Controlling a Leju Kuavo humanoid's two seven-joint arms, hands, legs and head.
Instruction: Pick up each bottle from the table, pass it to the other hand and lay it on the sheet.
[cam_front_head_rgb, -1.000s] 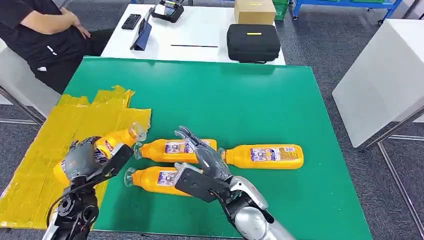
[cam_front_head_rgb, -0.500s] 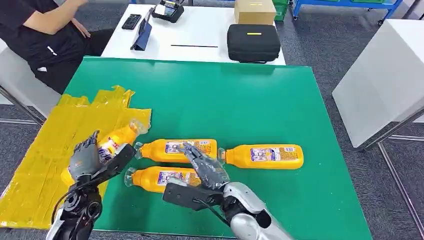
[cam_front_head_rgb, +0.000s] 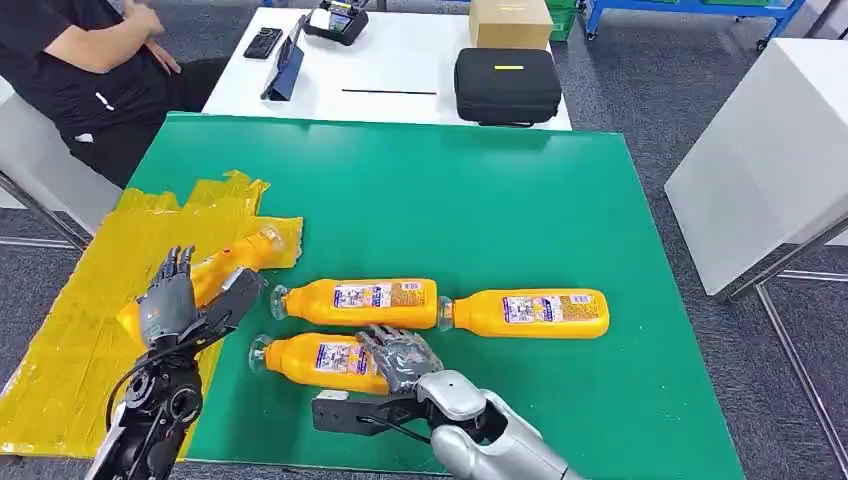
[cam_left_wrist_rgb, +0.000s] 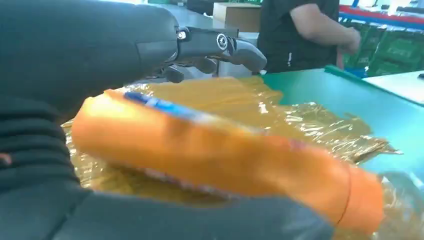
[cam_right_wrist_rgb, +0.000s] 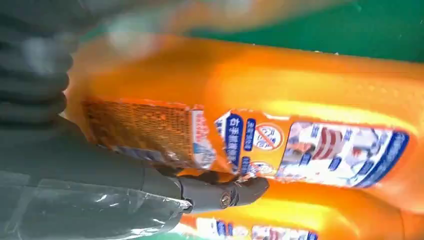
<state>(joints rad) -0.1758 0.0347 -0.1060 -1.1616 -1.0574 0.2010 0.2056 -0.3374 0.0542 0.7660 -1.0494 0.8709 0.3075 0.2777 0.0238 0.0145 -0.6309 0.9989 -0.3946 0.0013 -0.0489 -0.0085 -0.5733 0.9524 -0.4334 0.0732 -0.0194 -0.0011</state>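
Four orange plastic bottles were counted; their blue-and-white labels were too blurred to read. One bottle (cam_front_head_rgb: 235, 262) lay on the crinkled yellow sheet (cam_front_head_rgb: 90, 300), left hand (cam_front_head_rgb: 168, 303) beside it with fingers apart. Three lay on the green table (cam_front_head_rgb: 520, 210); the right hand (cam_front_head_rgb: 400, 357) rested open on the nearest bottle (cam_front_head_rgb: 318, 358).

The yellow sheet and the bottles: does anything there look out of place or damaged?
The yellow sheet is crumpled, and its near part hangs over the green table's edge. The bottles look intact: no spill shows.
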